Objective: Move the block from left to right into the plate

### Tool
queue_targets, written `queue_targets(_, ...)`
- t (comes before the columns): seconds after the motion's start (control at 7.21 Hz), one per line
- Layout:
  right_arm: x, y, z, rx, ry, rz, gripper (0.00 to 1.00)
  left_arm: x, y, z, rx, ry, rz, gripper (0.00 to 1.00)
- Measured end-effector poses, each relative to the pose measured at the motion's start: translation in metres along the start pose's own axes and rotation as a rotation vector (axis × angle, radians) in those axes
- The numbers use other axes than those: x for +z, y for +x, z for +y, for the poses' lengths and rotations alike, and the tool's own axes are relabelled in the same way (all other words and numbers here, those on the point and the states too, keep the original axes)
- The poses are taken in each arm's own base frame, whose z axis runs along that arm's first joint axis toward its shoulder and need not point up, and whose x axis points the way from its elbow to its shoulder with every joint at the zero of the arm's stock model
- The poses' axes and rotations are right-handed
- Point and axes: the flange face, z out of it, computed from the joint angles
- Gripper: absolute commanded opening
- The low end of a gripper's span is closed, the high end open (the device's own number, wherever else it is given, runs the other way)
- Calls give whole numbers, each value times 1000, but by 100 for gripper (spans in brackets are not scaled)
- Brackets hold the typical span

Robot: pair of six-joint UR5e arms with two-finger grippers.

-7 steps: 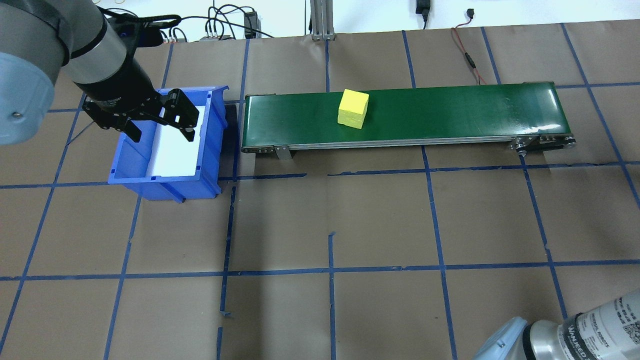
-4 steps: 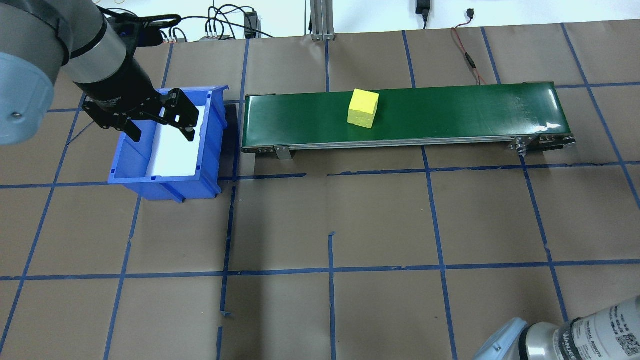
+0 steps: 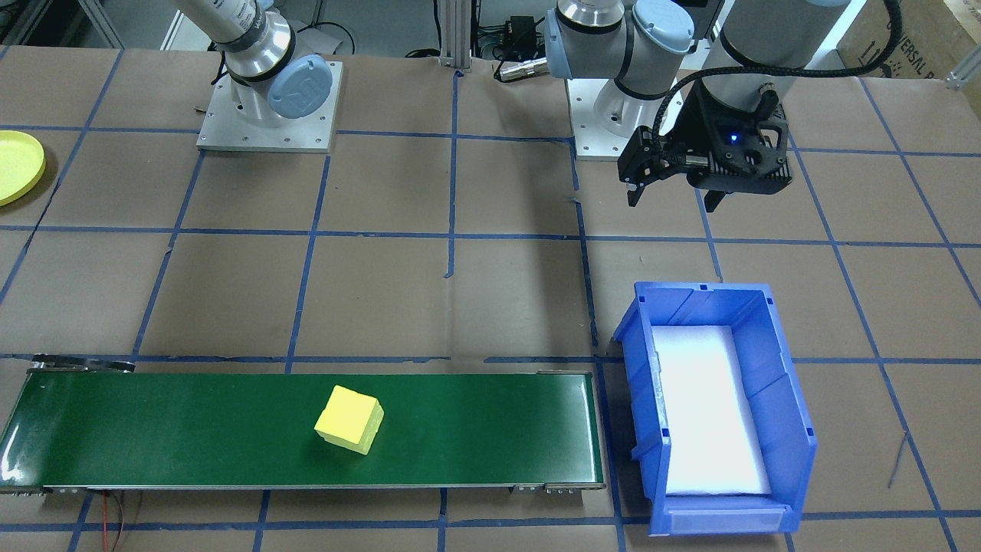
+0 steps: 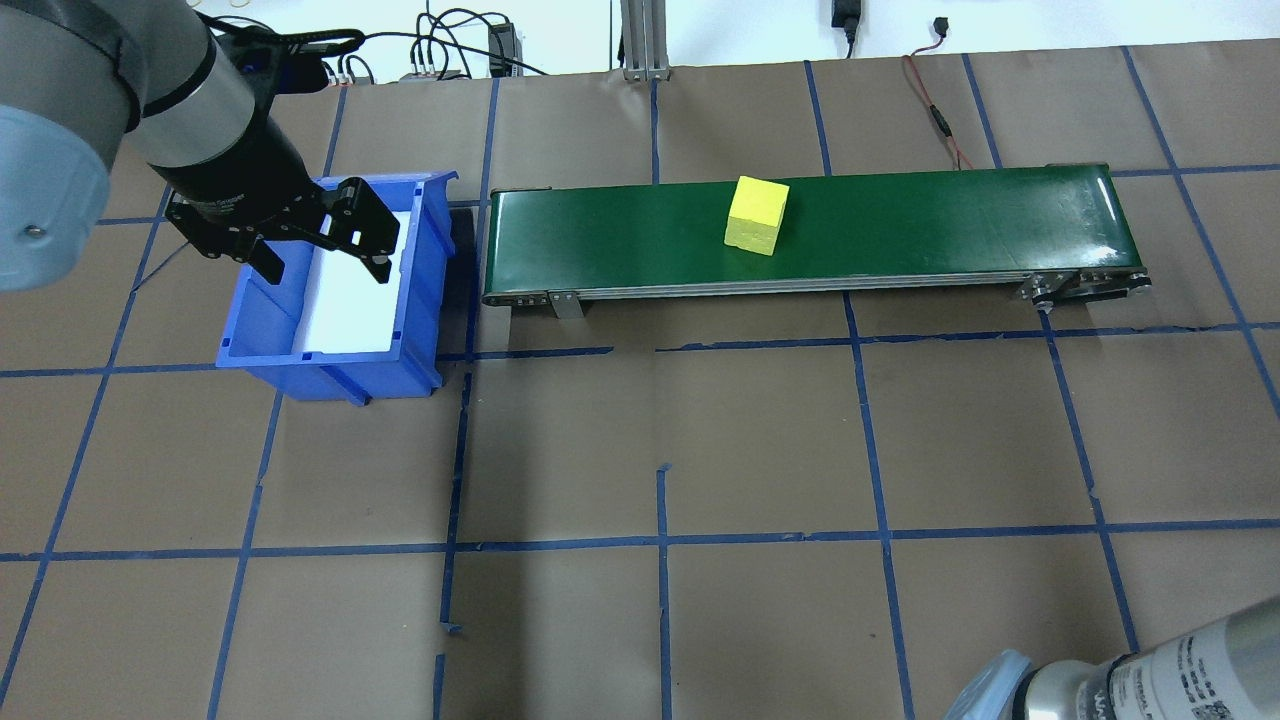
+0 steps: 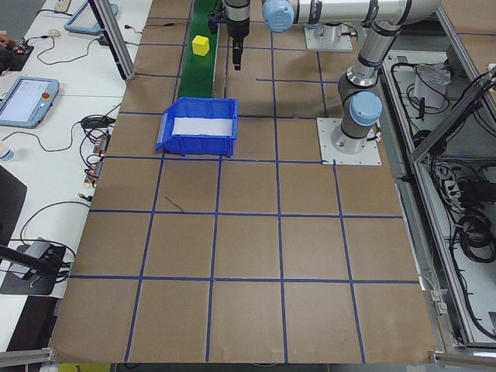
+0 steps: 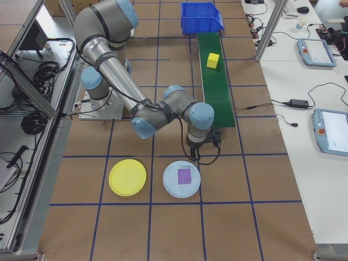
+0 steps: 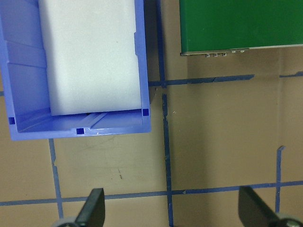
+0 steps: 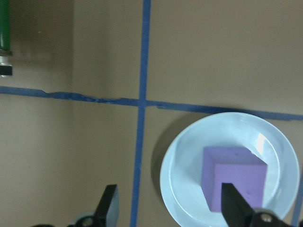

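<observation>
Yellow foam cube (image 4: 757, 214) sat mid-way on the green conveyor belt (image 4: 900, 225). Left gripper (image 4: 320, 245) and right gripper (image 8: 170, 213): jaws wide, empty. Round yellow plastic plate (image 6: 128, 177) lay bare.

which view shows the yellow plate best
Exterior right: the whole yellow plate shows there, empty, beside the pale blue plate holding a purple block. The front-facing view catches only its cut-off edge. The other views miss it.
</observation>
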Motion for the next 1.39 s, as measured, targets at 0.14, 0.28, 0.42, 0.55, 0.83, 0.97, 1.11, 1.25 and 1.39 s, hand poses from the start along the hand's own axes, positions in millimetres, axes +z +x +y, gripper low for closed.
queue_targets(0.14,5,-39,-30,-14,11,-20,80,0,0,0,1,0,0,100)
queue_targets(0.28,13,-84,-59,-21,15,-40,80,0,1,0,1,0,0,100)
queue_targets(0.42,23,-133,-85,-21,12,-57,80,0,1,1,2,0,-1,100)
queue_targets(0.55,31,-177,-107,-1,11,-74,80,-1,1,1,3,1,-1,100)
queue_targets(0.83,47,-245,-136,84,-5,-96,80,-2,2,1,4,3,-2,100)
queue_targets(0.97,49,-272,-145,132,-11,-99,80,-2,2,2,4,4,-3,100)
queue_targets(1.11,50,-289,-151,165,-7,-116,81,-3,2,2,4,4,-4,100)
queue_targets(1.25,50,-297,-154,181,2,-143,100,-3,2,2,4,5,-4,100)
queue_targets(1.39,49,-300,-155,188,7,-156,100,-3,2,2,4,5,-5,100)
